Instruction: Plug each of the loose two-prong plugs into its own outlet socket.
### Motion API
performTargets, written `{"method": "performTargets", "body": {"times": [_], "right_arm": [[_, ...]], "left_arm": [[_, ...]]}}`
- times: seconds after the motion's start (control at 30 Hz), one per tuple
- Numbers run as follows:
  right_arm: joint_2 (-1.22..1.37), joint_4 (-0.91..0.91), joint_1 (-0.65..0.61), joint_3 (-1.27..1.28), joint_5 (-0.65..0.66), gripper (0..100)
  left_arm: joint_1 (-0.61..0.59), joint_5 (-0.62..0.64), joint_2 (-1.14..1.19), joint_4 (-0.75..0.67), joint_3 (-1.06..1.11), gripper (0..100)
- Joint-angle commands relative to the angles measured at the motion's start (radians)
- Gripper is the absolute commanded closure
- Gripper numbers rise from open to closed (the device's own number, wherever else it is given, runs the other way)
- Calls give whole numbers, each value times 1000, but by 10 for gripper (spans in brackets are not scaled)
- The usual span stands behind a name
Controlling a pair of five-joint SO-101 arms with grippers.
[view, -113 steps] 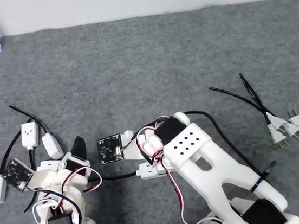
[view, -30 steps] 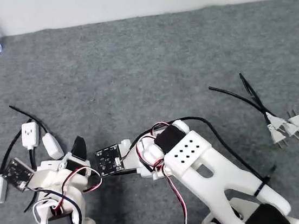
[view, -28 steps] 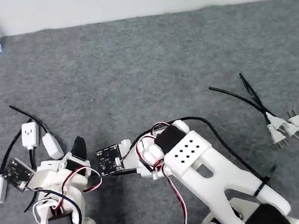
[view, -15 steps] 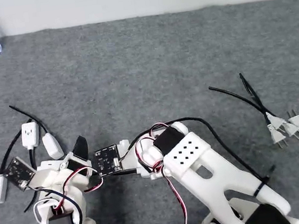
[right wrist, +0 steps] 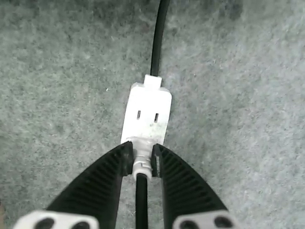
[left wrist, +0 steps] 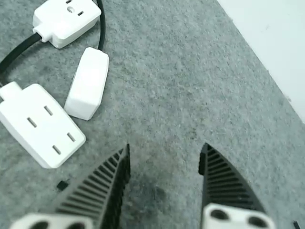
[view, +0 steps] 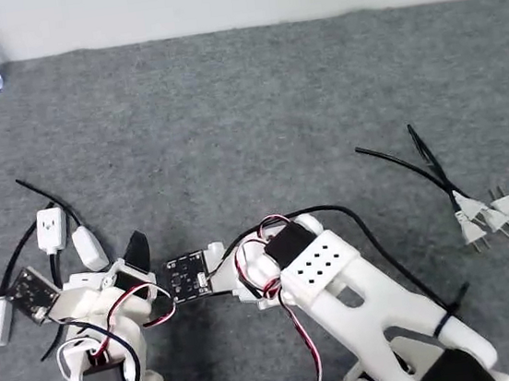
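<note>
step: right gripper [right wrist: 142,153] pinching plug [right wrist: 141,167] against socket [right wrist: 147,117] | left gripper [left wrist: 164,160] spread wide | next: probably press it home, then let go

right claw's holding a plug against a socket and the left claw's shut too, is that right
Not quite: the left claw is open, as the left wrist view shows. The right claw does hold a plug against a socket.
</note>
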Motion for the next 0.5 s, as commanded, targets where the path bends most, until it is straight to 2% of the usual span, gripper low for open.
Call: {"method": "performTargets", "body": {"times": [0.0,0.27,0.47], "right_arm": [[-18,-12,-2,2,-15,990],[-12,-105,36,81,-32,990],[104,-116,74,118,-29,990]], "left_arm": [[9,-8,-2,2,-12,775],[9,-8,-2,2,-12,775],[9,-8,-2,3,-12,775]]}}
